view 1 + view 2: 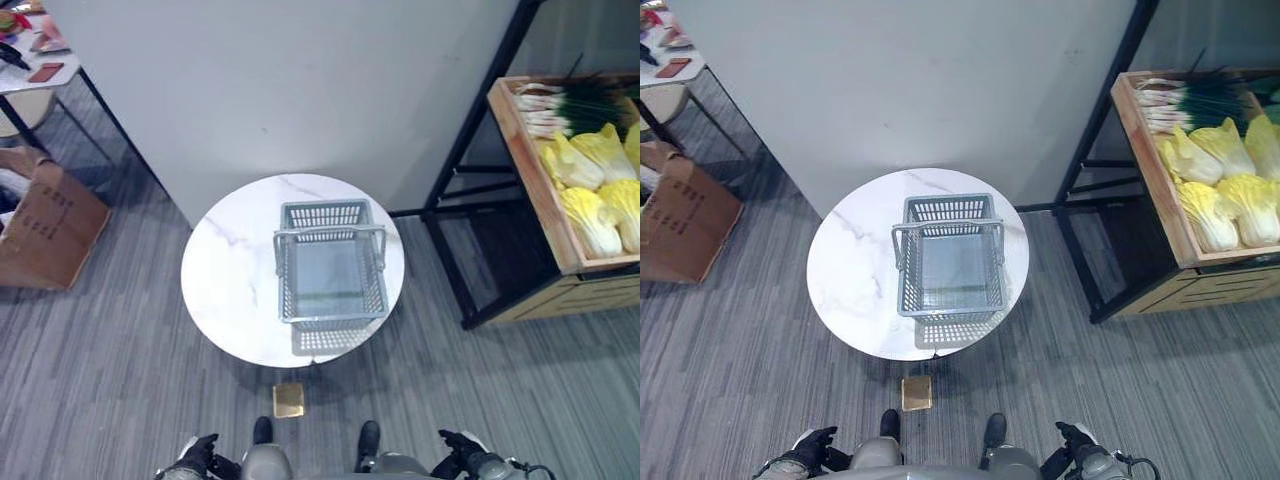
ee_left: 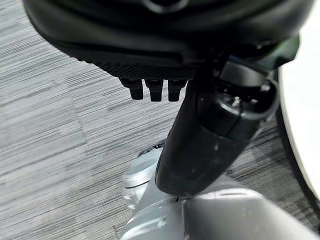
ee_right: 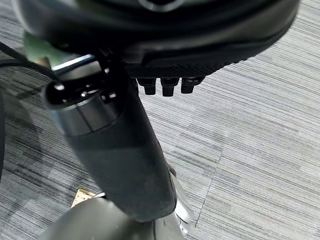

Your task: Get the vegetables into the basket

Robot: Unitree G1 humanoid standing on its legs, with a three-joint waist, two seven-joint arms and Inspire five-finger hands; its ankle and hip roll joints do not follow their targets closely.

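Observation:
An empty grey plastic basket (image 1: pixel 325 213) stands on a round white marble table (image 1: pixel 235 270), its handle lying across the top. Off to the right, a wooden crate (image 1: pixel 530 170) on a black shelf holds pale yellow napa cabbages (image 1: pixel 590 215) and a bunch of green onions (image 1: pixel 575 105). My left hand (image 1: pixel 200 455) hangs at my side, a little above table height and short of the table, fingers relaxed and holding nothing (image 2: pixel 152 90). My right hand (image 1: pixel 462 452) hangs the same way on the other side, also with nothing in it (image 3: pixel 170 86).
A white partition wall (image 1: pixel 300 90) rises just behind the table. The black shelf frame (image 1: pixel 470 140) stands between table and crate. A cardboard box (image 1: pixel 45 225) sits on the floor at left. A small tan block (image 1: pixel 289 400) lies on the carpet under the table's near edge.

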